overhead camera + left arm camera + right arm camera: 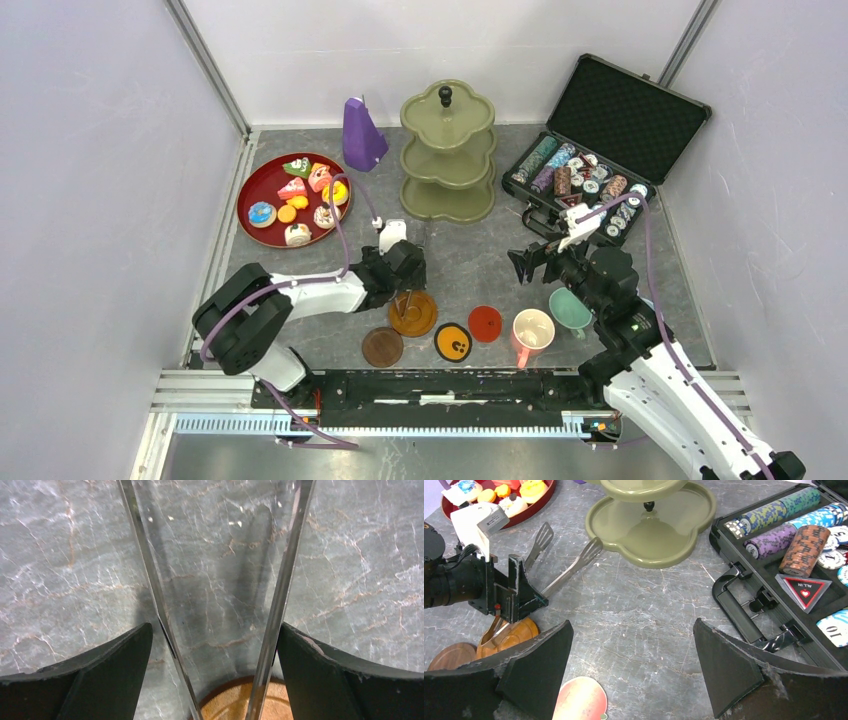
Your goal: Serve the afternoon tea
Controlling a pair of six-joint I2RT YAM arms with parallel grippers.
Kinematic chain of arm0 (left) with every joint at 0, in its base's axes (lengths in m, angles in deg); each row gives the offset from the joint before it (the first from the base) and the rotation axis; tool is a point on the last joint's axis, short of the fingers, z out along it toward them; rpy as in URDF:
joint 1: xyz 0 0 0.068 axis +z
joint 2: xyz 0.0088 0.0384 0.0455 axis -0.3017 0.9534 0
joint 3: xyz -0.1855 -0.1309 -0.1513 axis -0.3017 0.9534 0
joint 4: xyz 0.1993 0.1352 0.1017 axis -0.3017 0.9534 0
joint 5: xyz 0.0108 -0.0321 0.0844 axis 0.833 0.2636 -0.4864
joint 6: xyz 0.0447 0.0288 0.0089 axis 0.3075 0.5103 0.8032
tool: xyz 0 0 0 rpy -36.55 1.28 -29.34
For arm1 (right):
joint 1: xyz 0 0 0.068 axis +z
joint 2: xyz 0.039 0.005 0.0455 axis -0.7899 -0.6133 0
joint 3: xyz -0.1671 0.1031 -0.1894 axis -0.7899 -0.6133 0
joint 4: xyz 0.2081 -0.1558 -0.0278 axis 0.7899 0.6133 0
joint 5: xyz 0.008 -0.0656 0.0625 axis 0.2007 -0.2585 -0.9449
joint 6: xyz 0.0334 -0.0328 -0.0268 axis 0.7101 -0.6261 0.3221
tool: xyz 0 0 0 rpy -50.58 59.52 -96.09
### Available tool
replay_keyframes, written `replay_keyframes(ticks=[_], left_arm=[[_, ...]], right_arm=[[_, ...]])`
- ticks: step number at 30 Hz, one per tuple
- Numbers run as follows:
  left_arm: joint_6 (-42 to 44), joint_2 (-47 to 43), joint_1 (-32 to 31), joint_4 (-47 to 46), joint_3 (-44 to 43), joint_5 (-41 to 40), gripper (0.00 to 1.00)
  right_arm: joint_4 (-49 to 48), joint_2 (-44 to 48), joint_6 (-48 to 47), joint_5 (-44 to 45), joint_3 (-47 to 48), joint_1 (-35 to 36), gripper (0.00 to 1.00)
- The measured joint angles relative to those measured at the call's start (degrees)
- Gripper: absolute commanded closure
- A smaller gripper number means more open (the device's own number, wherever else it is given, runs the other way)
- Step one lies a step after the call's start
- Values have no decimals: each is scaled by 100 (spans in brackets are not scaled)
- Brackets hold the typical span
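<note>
Judging progress, we see little served: cakes (300, 200) sit on the red plate (245, 205) at upper left, the stand (448, 207) is bare, and two mugs (532, 328) wait beside the coasters (485, 323) at lower centre. Our left gripper (215, 630) is open around tongs (591, 550), sprung wide and empty; our right gripper (634, 625) gapes, holding nothing.
</note>
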Motion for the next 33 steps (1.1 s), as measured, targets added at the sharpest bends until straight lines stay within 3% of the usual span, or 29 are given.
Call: replay_keyframes(ticks=[9, 19, 23, 33], left_arm=[[586, 295, -98, -1827, 623, -839, 5], [837, 592, -238, -2857, 922, -1458, 27], [833, 391, -240, -2455, 911, -1456, 31], [769, -1333, 52, 678, 181, -553, 33]], right_arm=[[-11, -52, 20, -251, 0, 2, 1], [-24, -162, 105, -339, 0, 0, 1], [-50, -170, 140, -334, 0, 0, 1], [-72, -94, 120, -199, 0, 0, 1]])
